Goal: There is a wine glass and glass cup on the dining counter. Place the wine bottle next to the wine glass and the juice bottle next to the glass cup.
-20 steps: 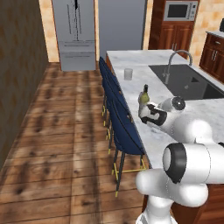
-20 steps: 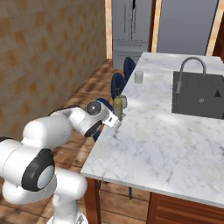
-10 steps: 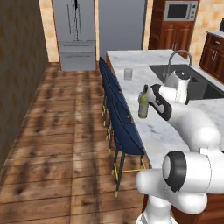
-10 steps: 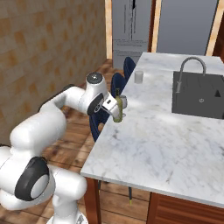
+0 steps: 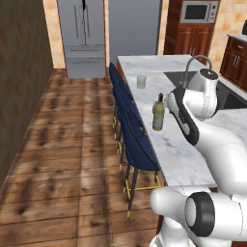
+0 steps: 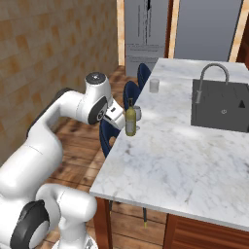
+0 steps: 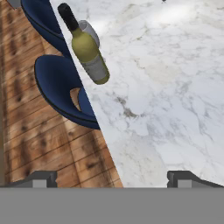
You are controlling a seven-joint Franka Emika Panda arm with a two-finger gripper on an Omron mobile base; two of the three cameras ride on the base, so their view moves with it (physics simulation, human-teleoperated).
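Pulled back from wine bottle point(image 7: 89, 52) since earlier frame; gripper point(image 7: 111, 177) jaws spread wide, empty. Bottle upright near dining counter point(image 6: 194, 146) edge, wine glass point(image 6: 137, 114) touching at 1 o'clock, glass cup point(image 6: 154, 85) farther, 1 o'clock.

Ahead of me runs a wood plank floor point(image 5: 67, 144), warm brown and streaked. A dark brick-patterned wall point(image 5: 19, 82) closes my left side. At the far end stands a steel fridge point(image 5: 82, 38), with a tan tiled wall point(image 5: 50, 29) beside it. Reddish wood cabinets point(image 5: 193, 36) hold a microwave point(image 5: 197, 11). Blue stools point(image 5: 137, 140) line the edge of my marble counter point(image 6: 185, 160).
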